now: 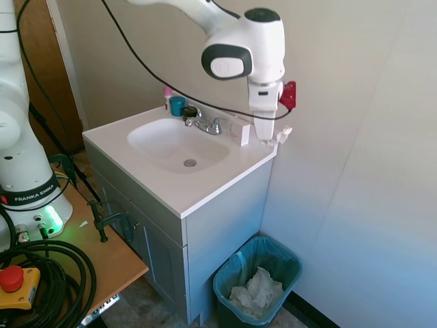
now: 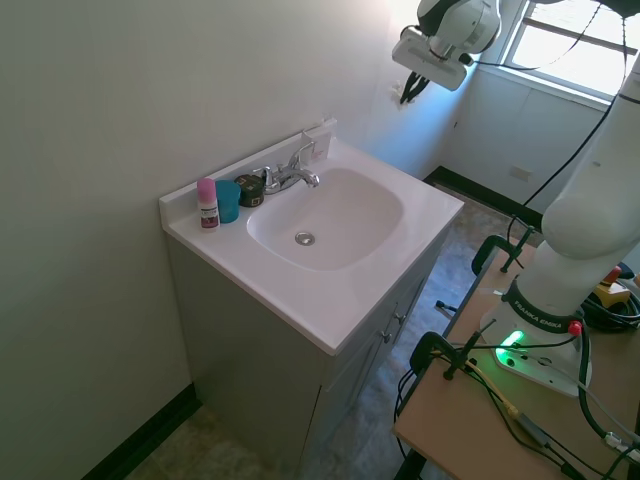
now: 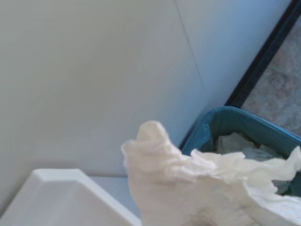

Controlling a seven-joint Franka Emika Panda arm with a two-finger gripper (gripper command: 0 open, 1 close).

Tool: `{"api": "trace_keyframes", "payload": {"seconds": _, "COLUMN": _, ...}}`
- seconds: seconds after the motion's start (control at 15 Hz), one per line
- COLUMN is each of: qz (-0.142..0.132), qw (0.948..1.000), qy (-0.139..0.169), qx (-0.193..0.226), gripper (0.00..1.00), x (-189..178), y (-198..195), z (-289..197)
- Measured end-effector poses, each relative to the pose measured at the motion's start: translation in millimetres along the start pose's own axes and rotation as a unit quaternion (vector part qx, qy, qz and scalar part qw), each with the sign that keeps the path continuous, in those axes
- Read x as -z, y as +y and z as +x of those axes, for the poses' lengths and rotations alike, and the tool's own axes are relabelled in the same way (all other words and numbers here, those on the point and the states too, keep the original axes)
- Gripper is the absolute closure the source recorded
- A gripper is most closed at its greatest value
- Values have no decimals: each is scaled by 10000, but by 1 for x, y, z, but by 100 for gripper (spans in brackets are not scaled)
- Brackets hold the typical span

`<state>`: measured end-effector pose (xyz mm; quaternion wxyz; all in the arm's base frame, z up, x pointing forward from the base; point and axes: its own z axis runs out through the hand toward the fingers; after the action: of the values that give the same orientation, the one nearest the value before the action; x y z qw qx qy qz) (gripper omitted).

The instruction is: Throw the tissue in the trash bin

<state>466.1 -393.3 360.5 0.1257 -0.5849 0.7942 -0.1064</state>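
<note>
My gripper (image 1: 268, 137) hangs over the back right corner of the vanity top (image 1: 205, 184), shut on the tissue (image 1: 284, 133), a small white wad that sticks out to the side of the fingers. In the wrist view the tissue (image 3: 188, 183) fills the lower middle, with the trash bin (image 3: 244, 125) showing beyond it. The trash bin (image 1: 290, 258), dark with a teal bag, stands on the floor beside the vanity, well below the gripper. In the second exterior view the gripper (image 2: 410, 92) is high near the wall; the tissue is too small to make out there.
A heap of crumpled white tissues (image 1: 256, 290) lies inside the bin. On the vanity are a sink basin (image 1: 179, 145), a faucet (image 1: 205, 123), a white box (image 1: 237, 130), a teal cup (image 1: 177, 105) and a pink-capped bottle (image 2: 206, 203). Walls close in behind and to the right.
</note>
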Motion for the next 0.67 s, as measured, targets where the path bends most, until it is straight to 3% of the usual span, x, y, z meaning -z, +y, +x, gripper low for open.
{"api": "trace_keyframes", "payload": {"seconds": 0.33, "qz": -297, "qw": 9995, "qy": -85, "qx": -65, "gripper": 100, "x": -63, "y": -14, "z": 15}}
{"api": "trace_keyframes", "payload": {"seconds": 0.4, "qz": -314, "qw": 9994, "qy": -95, "qx": -57, "gripper": 0, "x": -70, "y": -16, "z": 15}}
{"api": "trace_keyframes", "payload": {"seconds": 0.67, "qz": -342, "qw": 9992, "qy": -184, "qx": -27, "gripper": 0, "x": -76, "y": -19, "z": 11}}
